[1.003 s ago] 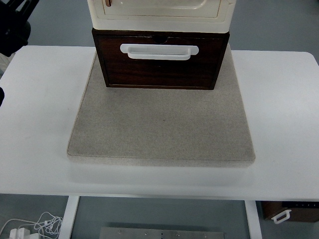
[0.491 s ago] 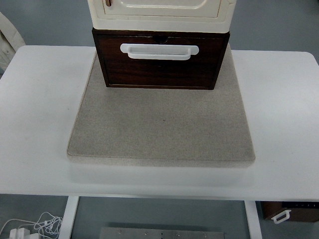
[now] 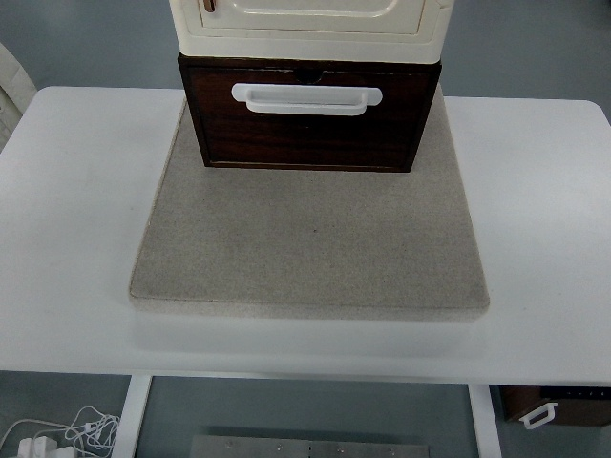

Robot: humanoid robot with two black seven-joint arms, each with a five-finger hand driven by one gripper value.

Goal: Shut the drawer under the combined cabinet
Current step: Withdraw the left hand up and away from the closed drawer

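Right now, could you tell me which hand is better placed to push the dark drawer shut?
Neither: no robot hand is in view. The drawer with its white handle sits centred under the cream cabinet, so position favours no side.

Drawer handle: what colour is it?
White, on the dark brown drawer; the handle shows in the top view.
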